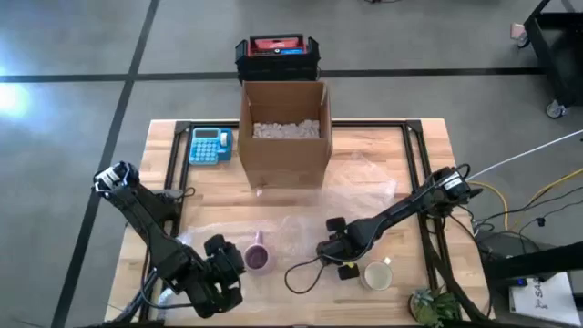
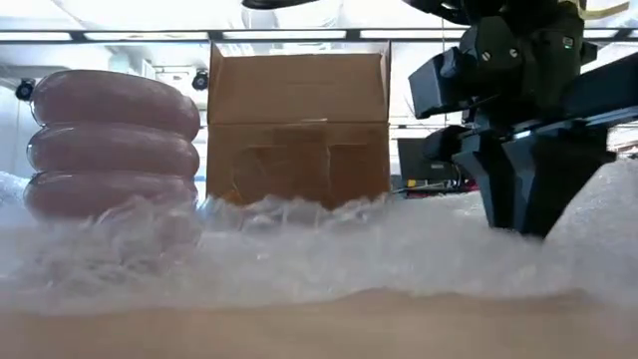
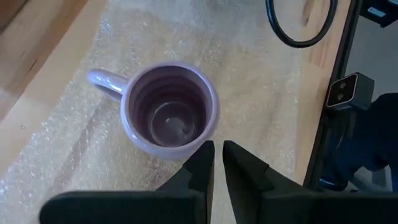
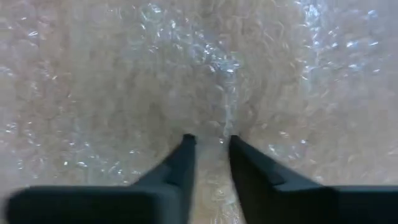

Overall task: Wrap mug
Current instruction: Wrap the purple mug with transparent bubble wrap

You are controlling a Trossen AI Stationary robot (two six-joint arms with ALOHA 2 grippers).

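Low view: mug [image 2: 112, 145] behind bubble wrap [image 2: 319, 249]

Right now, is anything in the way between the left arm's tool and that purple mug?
Nothing visible is. The left tool sits just beside the purple mug, which stands upright on the bubble wrap, with only bare wrap between them. The right tool is down on the wrap farther off.

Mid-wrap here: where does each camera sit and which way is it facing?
High: above the table, angled down; both arms, purple mug, cardboard box.
Low: table height, level across bubble wrap; one gripper.
Left wrist: looks down into the mug past left gripper.
Right wrist: right gripper on wrap.
Shared: mug in high, low and left wrist.
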